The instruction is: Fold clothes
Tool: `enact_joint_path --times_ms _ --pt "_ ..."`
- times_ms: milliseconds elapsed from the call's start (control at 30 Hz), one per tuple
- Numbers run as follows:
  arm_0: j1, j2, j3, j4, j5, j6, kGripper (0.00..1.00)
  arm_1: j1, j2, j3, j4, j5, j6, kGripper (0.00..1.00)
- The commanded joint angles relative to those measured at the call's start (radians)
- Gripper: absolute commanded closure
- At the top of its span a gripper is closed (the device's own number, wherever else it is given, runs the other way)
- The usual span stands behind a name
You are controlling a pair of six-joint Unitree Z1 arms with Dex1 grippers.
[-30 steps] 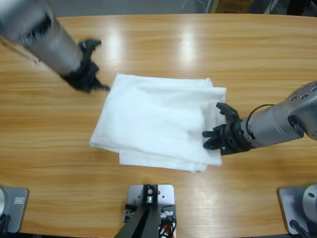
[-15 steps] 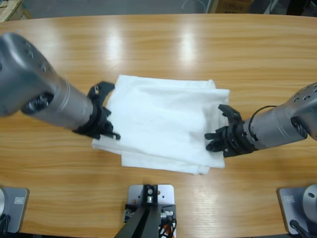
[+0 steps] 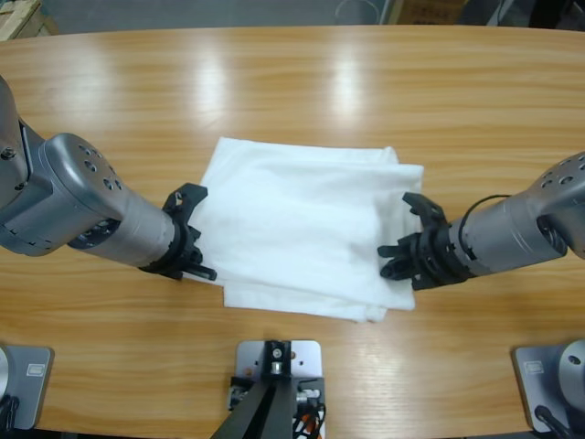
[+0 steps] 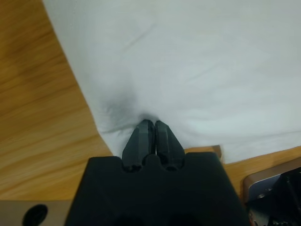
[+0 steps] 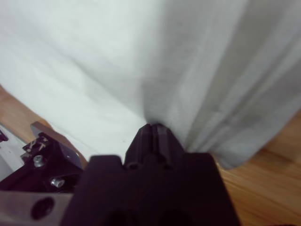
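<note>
The clothes are one white T-shirt (image 3: pixel 292 219) lying folded into a rough rectangle on the middle of the wooden table (image 3: pixel 292 82); no lettering shows. My left gripper (image 3: pixel 196 240) comes in from the left to the shirt's near-left edge. In the left wrist view its jaws (image 4: pixel 151 124) are pressed together, with the fabric (image 4: pixel 197 61) puckered at their tips. My right gripper (image 3: pixel 396 256) is at the shirt's near-right edge. In the right wrist view it (image 5: pixel 154 127) is shut, with a fold of the cloth (image 5: pixel 84 61) gathered at its tips.
Bare wood surrounds the shirt on all sides, with wide room along the table's far half. The left arm's large silver elbow (image 3: pixel 55 197) hangs over the table's left part. The right forearm (image 3: pixel 512 233) lies across the right part.
The left arm swung from the shirt's far-left corner down to its near-left edge and lowered there. The shirt slid slightly to the right with the right gripper, which then stayed put.
</note>
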Motion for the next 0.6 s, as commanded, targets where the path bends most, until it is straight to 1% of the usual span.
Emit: enact_joint_path --times_ms 33,100,167,233,267,300,367,467,600 --pt "0.006 0.094 0.082 -0.055 -0.02 -0.003 1.0 0.005 0.041 0.03 0.002 -0.031 -0.021 1.0" --pt "0.006 0.094 0.091 -0.063 -0.027 -0.003 1.0 0.007 -0.054 -0.021 0.016 -0.045 -0.067 1.0" --pt "0.006 0.095 0.097 -0.07 -0.033 -0.005 1.0 0.022 -0.152 -0.129 0.067 -0.052 -0.116 1.0" --pt "0.006 0.1 0.1 -0.076 -0.035 -0.005 1.0 0.042 -0.187 -0.267 0.131 -0.048 -0.153 1.0" --pt "0.006 0.101 0.101 -0.078 -0.035 -0.006 1.0 0.054 -0.175 -0.325 0.148 -0.038 -0.158 1.0" --pt "0.006 0.102 0.1 -0.079 -0.036 -0.006 1.0 0.058 -0.138 -0.361 0.151 -0.007 -0.158 1.0" --pt "0.006 0.107 0.101 -0.083 -0.038 -0.006 1.0 0.068 -0.027 -0.386 0.135 0.035 -0.16 1.0" --pt "0.006 0.118 0.1 -0.102 -0.05 -0.006 1.0 0.08 0.128 -0.385 0.078 0.041 -0.219 1.0" --pt "0.006 0.135 0.098 -0.112 -0.055 -0.006 1.0 0.08 0.239 -0.404 0.045 0.044 -0.242 1.0"
